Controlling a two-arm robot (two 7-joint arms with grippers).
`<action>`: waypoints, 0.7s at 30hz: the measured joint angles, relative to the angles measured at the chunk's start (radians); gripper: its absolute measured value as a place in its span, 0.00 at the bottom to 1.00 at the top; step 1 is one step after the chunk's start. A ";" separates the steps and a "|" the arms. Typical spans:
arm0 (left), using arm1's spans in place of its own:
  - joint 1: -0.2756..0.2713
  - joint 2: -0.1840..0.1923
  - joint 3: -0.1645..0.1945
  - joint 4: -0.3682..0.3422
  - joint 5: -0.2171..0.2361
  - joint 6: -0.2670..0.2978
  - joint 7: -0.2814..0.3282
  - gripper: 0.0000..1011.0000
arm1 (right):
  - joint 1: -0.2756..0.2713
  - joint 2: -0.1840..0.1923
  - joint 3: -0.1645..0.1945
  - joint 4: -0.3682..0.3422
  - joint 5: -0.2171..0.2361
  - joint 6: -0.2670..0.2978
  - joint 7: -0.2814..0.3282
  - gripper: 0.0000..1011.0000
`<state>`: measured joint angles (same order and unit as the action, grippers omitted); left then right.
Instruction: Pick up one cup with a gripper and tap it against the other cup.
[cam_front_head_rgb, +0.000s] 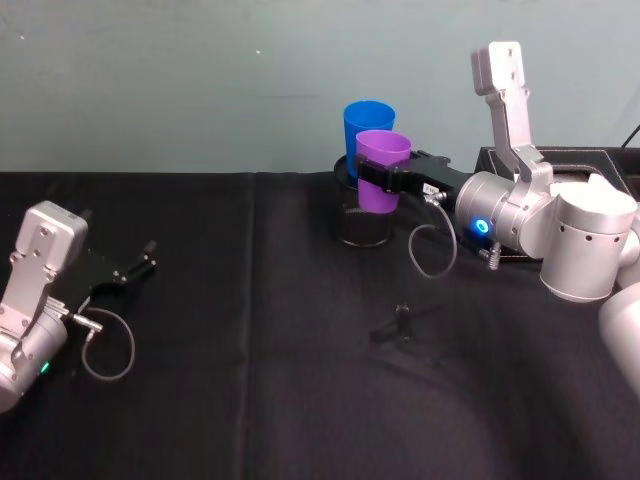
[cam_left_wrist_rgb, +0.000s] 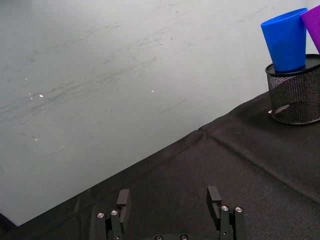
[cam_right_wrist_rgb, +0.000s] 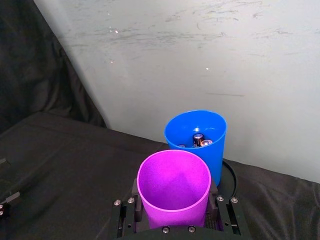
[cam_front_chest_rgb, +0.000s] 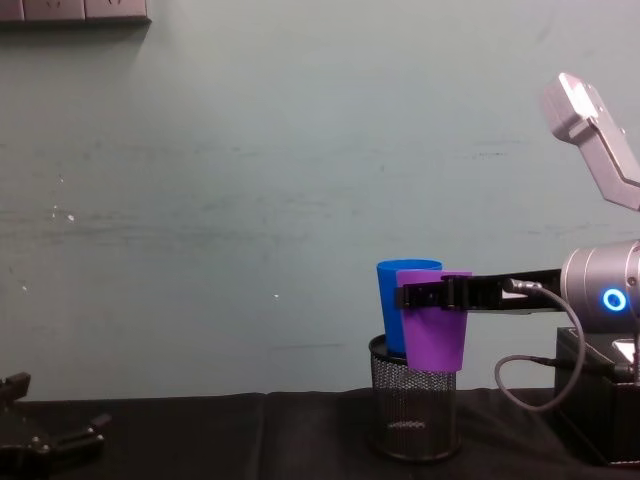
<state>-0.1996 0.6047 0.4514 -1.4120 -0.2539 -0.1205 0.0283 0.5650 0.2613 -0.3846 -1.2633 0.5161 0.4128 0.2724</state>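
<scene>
My right gripper (cam_front_head_rgb: 375, 181) is shut on the purple cup (cam_front_head_rgb: 381, 170) and holds it upright in the air, above the front of the black wire-mesh pen holder (cam_front_head_rgb: 362, 224). The blue cup (cam_front_head_rgb: 367, 125) stands on that holder, right behind the purple one; in the right wrist view the purple cup (cam_right_wrist_rgb: 174, 189) sits against the blue cup (cam_right_wrist_rgb: 196, 140), which has small batteries inside. From the chest view the purple cup (cam_front_chest_rgb: 434, 322) overlaps the blue cup (cam_front_chest_rgb: 398, 300), gripped by my right gripper (cam_front_chest_rgb: 430, 296). My left gripper (cam_front_head_rgb: 145, 258) is open above the table at the left.
A black cloth (cam_front_head_rgb: 250, 400) covers the table, with a pale wall behind. A black box (cam_front_head_rgb: 590, 165) stands at the far right behind my right arm. A small black object (cam_front_head_rgb: 402, 322) lies on the cloth in front of the holder.
</scene>
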 joint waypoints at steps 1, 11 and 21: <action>0.000 0.000 0.000 0.000 0.000 0.000 0.000 0.99 | 0.000 0.000 0.000 0.000 0.000 0.000 0.000 0.72; 0.000 0.000 0.000 0.000 0.000 0.000 0.000 0.99 | 0.000 0.000 0.000 0.000 0.000 0.000 0.000 0.72; 0.000 0.000 0.000 0.000 0.000 0.000 0.000 0.99 | 0.000 0.000 0.000 0.000 0.000 0.000 0.000 0.72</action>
<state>-0.1995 0.6047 0.4514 -1.4120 -0.2539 -0.1206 0.0283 0.5650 0.2613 -0.3847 -1.2632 0.5161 0.4128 0.2725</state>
